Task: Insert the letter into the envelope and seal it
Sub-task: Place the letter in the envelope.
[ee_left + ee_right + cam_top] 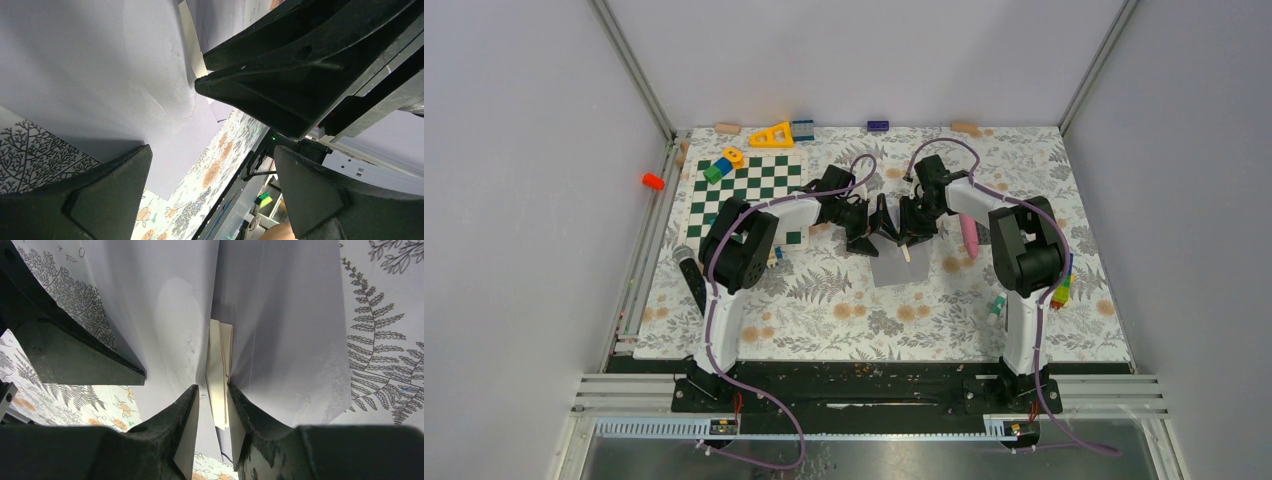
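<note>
left tool (pixel 875 228) gapes over envelope (pixel 892 271) near checkerboard (pixel 754 186)

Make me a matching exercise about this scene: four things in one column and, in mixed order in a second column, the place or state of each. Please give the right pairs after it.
Things
1. letter
2. left gripper
3. chessboard
4. orange cylinder

Places or states
A. off the floral mat, beyond its left edge
B. open wide, gripping nothing
C. lying on the envelope, between the right gripper's part-open fingers
D. on the far left part of the floral mat

Pairs: 1-C, 2-B, 3-D, 4-A
</note>
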